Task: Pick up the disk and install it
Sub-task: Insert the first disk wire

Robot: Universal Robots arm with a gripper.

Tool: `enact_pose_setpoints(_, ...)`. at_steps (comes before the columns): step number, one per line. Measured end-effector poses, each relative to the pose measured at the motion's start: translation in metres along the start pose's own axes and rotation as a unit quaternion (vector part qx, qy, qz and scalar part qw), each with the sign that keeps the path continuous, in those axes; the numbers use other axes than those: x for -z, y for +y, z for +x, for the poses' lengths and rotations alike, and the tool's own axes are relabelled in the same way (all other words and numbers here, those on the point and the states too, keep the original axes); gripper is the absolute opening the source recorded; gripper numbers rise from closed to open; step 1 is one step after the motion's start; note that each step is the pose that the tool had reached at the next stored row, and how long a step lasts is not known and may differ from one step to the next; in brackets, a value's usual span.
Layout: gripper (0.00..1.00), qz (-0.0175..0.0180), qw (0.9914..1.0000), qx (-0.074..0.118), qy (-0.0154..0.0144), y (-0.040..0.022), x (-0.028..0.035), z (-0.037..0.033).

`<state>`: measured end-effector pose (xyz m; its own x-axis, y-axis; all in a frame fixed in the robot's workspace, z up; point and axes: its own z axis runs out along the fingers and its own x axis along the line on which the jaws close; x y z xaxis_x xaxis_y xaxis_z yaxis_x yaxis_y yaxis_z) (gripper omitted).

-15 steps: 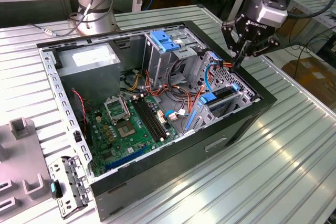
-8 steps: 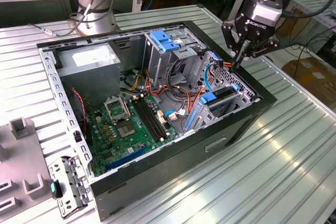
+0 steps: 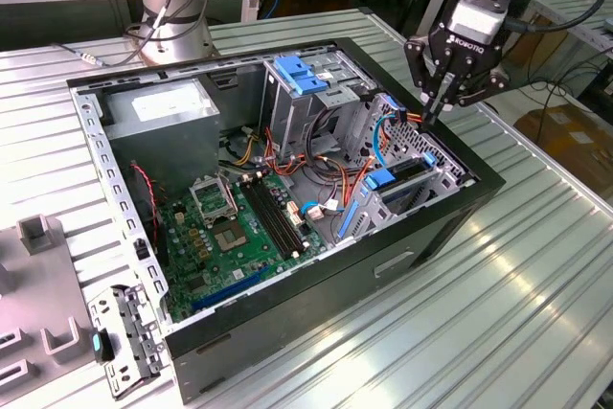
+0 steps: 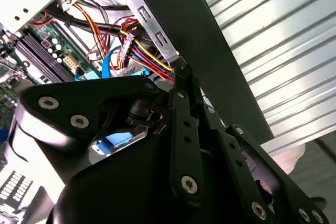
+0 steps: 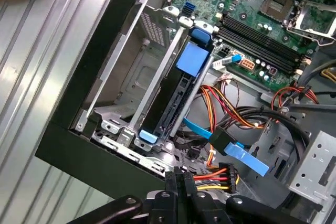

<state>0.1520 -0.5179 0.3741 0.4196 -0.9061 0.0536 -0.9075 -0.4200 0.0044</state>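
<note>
Perforated grey metal bracket with a teal clip (image 3: 120,342) lies nearest, loose on the ribbed aluminium table (image 3: 479,313), beside grey plastic fixture blocks (image 3: 43,280).

Next back: open black computer case (image 3: 316,332), side panel off. Green motherboard (image 3: 235,227) lies flat on its floor.

Beyond the board, at the case's corner on the exterior view's right: the metal drive cage (image 3: 421,184). The disk (image 5: 178,98), a flat silver drive with blue plastic side rails, stands on edge down inside this cage, blue tabs showing at either end. It looks seated, not carried.

Just above that corner: black two-finger gripper (image 3: 430,112). Fingers nearly together, most likely something between them, seen in both wrist views (image 5: 181,179) (image 4: 184,77). Tips most likely hold a black plug on red, yellow and orange wires (image 5: 220,174). Flat blue data cable with its blue connector (image 5: 231,153) lies loose nearby. I cannot tell whether either is mated to the disk.

Judgement: pick-up and insertion appear done. Cabling, if it counts, is unconfirmed.

Farther: grey metal power supply box with a white sticker (image 3: 158,107), then the silver arm base (image 3: 177,7).
</note>
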Motion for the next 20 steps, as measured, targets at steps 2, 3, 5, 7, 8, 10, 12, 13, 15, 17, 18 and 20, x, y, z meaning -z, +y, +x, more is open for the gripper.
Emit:
enact_pose_setpoints(2,0.16,-0.0011,0.99979,-0.020,0.0000,0.0000,0.0000,0.0000)
enact_pose_setpoints(3,0.16,-0.0017,0.99955,-0.030,-0.0001,0.0000,0.0000,0.0000)
enact_pose_setpoints(5,0.16,-0.0024,0.99906,-0.043,-0.0001,0.0016,-0.0001,-0.0008)
enact_pose_setpoints(7,0.16,-0.0024,0.99905,-0.043,0.0000,0.0058,-0.0001,-0.0027)
enact_pose_setpoints(8,0.16,-0.0028,0.99868,-0.051,0.0000,0.0060,-0.0003,-0.0028)
enact_pose_setpoints(10,0.16,-0.0038,0.99762,-0.069,-0.0001,0.0061,-0.0007,-0.0028)
enact_pose_setpoints(12,0.16,-0.0054,0.99504,-0.099,-0.0002,0.0061,-0.0016,-0.0029)
enact_pose_setpoints(13,0.16,-0.0061,0.99380,-0.111,-0.0003,0.0060,-0.0019,-0.0029)
enact_pose_setpoints(15,0.16,-0.0075,0.99061,-0.137,-0.0004,0.0061,-0.0026,-0.0029)
enact_pose_setpoints(17,0.16,-0.0084,0.98773,-0.156,-0.0006,0.0070,-0.0034,-0.0035)
enact_pose_setpoints(18,0.16,-0.0086,0.98768,-0.156,-0.0005,0.0092,-0.0033,-0.0045)
enact_pose_setpoints(20,0.16,-0.0085,0.98768,-0.156,-0.0005,0.0157,-0.0034,-0.0075)
